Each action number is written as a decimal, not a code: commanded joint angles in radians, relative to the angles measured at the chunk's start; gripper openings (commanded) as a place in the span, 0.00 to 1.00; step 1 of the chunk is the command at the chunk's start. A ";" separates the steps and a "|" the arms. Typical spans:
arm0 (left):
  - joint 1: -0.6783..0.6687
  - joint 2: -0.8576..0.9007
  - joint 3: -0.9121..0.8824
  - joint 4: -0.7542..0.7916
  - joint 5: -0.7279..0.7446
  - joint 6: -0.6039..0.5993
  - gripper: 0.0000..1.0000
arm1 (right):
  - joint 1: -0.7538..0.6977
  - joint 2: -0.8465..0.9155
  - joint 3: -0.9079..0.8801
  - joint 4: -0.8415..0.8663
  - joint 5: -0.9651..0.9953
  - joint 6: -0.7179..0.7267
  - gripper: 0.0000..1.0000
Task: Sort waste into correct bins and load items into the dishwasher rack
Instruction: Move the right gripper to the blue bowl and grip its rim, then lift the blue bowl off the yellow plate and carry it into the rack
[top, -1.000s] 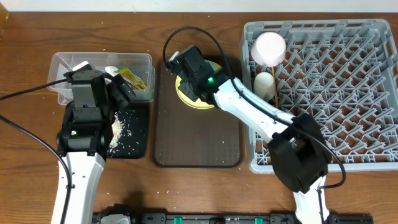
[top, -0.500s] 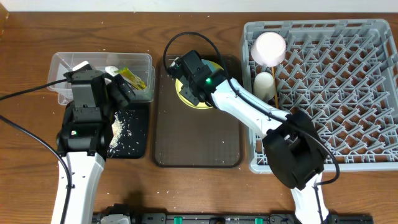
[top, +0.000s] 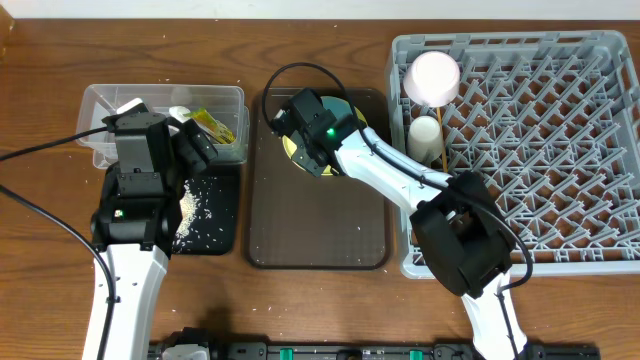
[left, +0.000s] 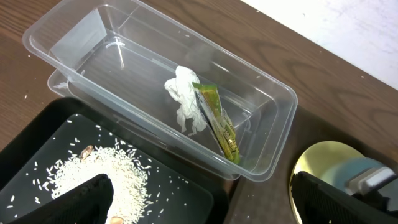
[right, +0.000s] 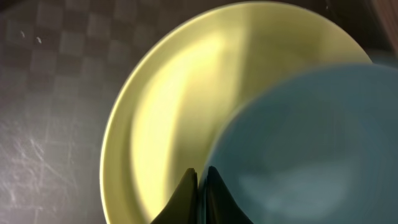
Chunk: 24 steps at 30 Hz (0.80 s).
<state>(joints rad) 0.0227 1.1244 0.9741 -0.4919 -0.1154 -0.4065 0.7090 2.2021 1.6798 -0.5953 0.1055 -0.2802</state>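
**While the left hand (top: 197, 150) hangs wide, the right hand (right: 200, 179) is pinched shut at the dishes**

As the overhead view has it, the large light-grey plastic lattice rack (top: 560, 150) fills the 3 o'clock side of the wooden table (top: 40, 200), with a white bowl (top: 432, 75) and a small white cup (top: 424, 132) in its 11 o'clock corner. The right hand sits over the round yellow plate (top: 293, 151) at the 12 o'clock end of the dark brown serving tray (top: 315, 220). At 9 o'clock, the left hand hovers where the clear plastic rectangular tub (top: 100, 95) meets the shallow glossy black tray (top: 225, 215).

From the left wrist, its fingers (left: 81, 202) stand wide apart. A crumpled white tissue (left: 183, 99) and a yellow-green snack wrapper (left: 217, 121) lie in the tub, and loose white rice crumbs (left: 106, 168) lie in the black tray at 7 o'clock.

From the right wrist, the fingertips (right: 186, 186) are pressed together at 6 o'clock, by the rim of the light blue dish (right: 311, 143) resting on the plate. Whether they pinch that rim I cannot tell.
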 joint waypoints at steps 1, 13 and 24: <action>0.003 0.000 0.013 -0.001 -0.009 0.013 0.94 | -0.016 -0.024 0.009 -0.008 -0.005 0.033 0.02; 0.003 0.000 0.013 -0.001 -0.009 0.013 0.94 | -0.023 -0.334 0.009 -0.108 -0.077 0.204 0.01; 0.003 0.000 0.013 -0.001 -0.009 0.013 0.95 | -0.182 -0.667 0.009 -0.404 -0.178 0.287 0.01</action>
<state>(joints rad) 0.0227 1.1244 0.9741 -0.4915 -0.1154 -0.4065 0.5968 1.5692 1.6836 -0.9565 0.0032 -0.0319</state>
